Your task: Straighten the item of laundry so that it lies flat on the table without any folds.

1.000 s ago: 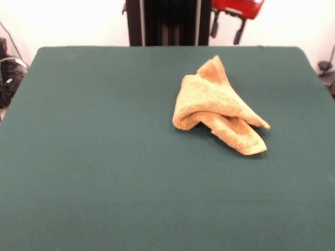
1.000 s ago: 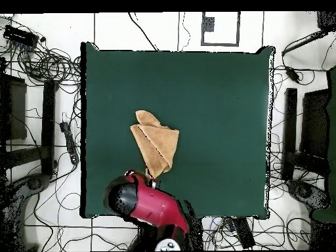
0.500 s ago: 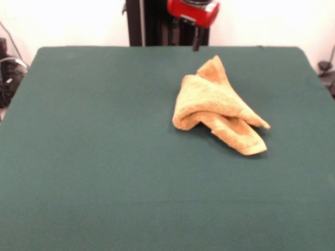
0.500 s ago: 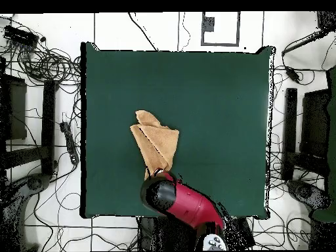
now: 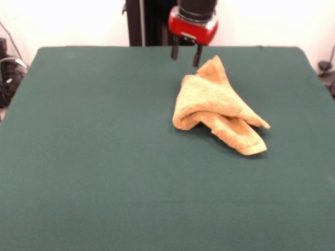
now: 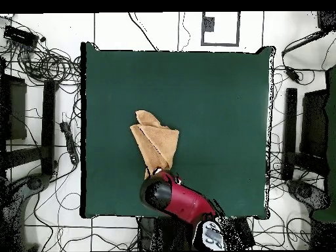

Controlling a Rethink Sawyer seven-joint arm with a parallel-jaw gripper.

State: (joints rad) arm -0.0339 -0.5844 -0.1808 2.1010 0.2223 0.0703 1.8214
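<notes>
The gripper [image 5: 185,54] hangs over the table [image 5: 94,157] with its two dark fingers [image 5: 174,52] parted and nothing between them, just off the towel's peaked corner, at about 11 o'clock from it in the front view. The towel [image 5: 215,107] lies crumpled and folded over itself, right of the table's centre, its hemmed end pointing toward 4 o'clock.
</notes>
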